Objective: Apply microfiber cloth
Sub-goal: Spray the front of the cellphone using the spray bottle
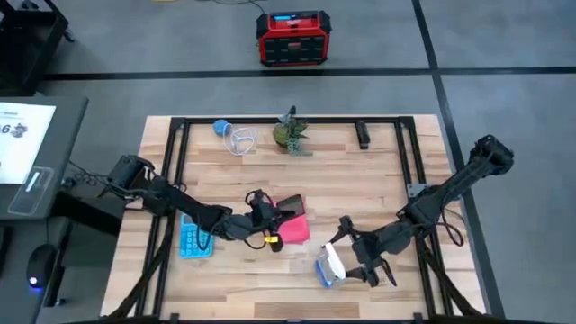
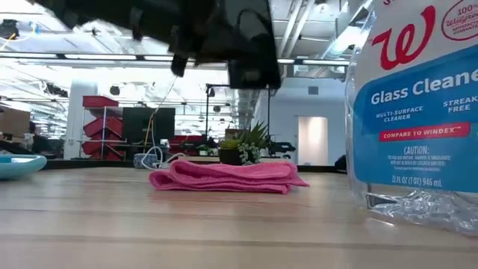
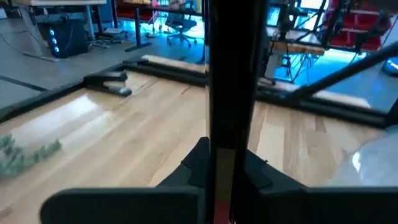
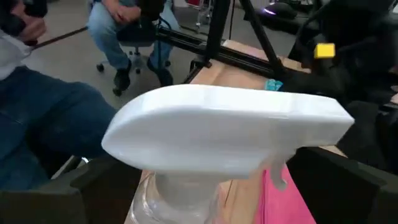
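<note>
The pink microfiber cloth lies folded on the wooden table, near its middle. Just above it my left gripper is shut on a black phone. At the front right a clear glass-cleaner spray bottle stands on the table. My right gripper is at the bottle's neck, behind its white spray head. The head hides whether the gripper has the bottle. My left gripper pinches the phone between its two fingers, one on each broad face. The phone stands upright, across the fingers, edge-on to the wrist camera. It hangs clear of the table, above the pink cloth.
A light blue calculator lies left of the cloth. A small potted plant, a blue roll and a black stapler-like object sit along the far side. Black frame rails border the table. Seated people show beyond the table's edge.
</note>
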